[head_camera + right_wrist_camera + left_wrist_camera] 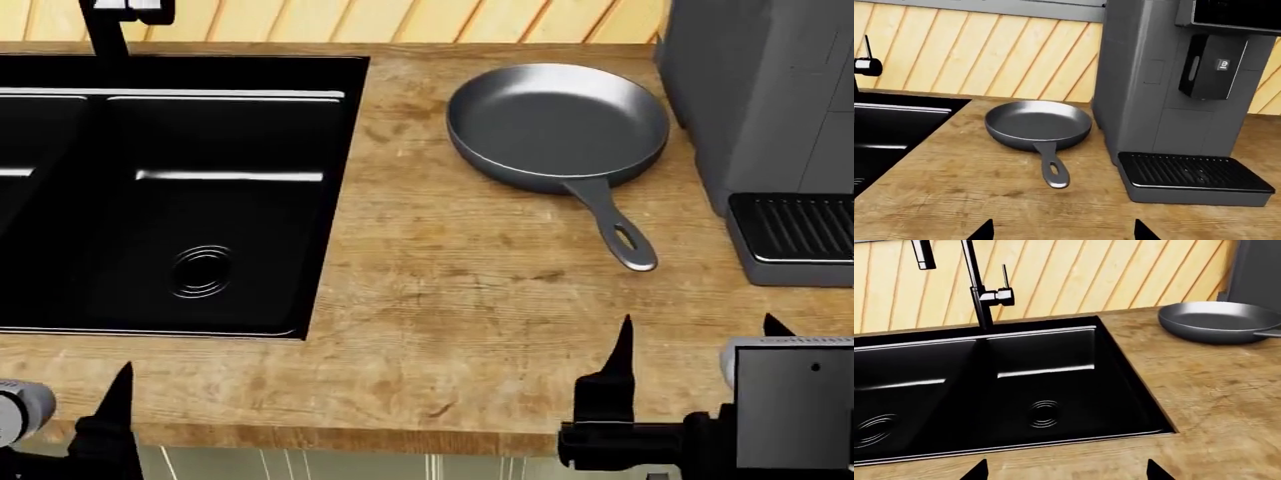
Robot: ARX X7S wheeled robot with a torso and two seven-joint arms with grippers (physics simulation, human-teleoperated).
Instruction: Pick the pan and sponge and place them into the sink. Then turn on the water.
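Observation:
The dark-grey pan [558, 125] sits on the wooden counter right of the sink, its handle [617, 235] pointing toward me. It also shows in the right wrist view [1037, 122] and the left wrist view [1221, 320]. The black double-basin sink [227, 130] [1047, 365] is empty, and no water falls from the faucet [977, 285]. The sponge is out of view. My right gripper [697, 335] [1064, 231] is open and empty near the counter's front edge, short of the handle. My left gripper [1067, 472] is open and empty in front of the sink.
A grey coffee machine [761, 100] [1167, 90] with a ribbed drip tray [801, 235] stands close to the right of the pan. A slatted wooden wall runs behind the counter [454, 300]. The faucet's black lever [1004, 290] stands upright.

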